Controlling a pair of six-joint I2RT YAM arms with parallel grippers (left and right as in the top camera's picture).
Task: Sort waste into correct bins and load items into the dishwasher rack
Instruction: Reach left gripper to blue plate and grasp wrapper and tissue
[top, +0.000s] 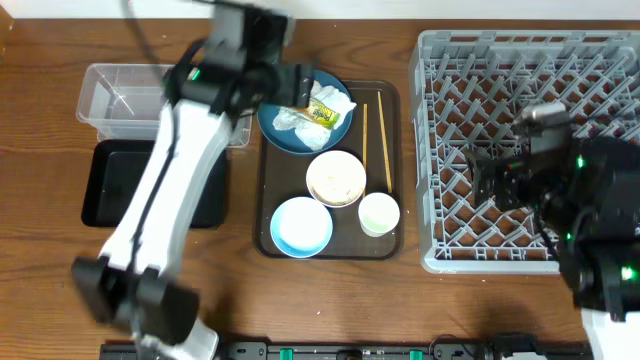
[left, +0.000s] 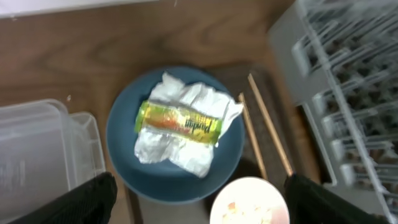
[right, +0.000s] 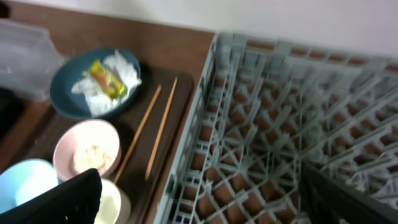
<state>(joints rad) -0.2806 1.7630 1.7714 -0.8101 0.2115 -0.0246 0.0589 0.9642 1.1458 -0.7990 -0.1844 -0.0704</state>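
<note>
Yellow-green wrapper (left: 179, 123) atop tissue (left: 186, 158) on plate (left: 120, 134)

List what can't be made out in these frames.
- Overhead: the left arm covers part of the clear plastic rectangular tub and shallow black tray.
- Left wrist: cream bowl cut off by bottom edge; its food scraps blurred.
- Right wrist: light blue bowl cut off by left edge.

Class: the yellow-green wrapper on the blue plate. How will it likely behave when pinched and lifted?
The wrapper looks thin and glossy, so it is probably light, floppy and somewhat slippery. It lies on crumpled tissue, which may give or lift with it. Flattened, it seems unlikely to roll.
</note>
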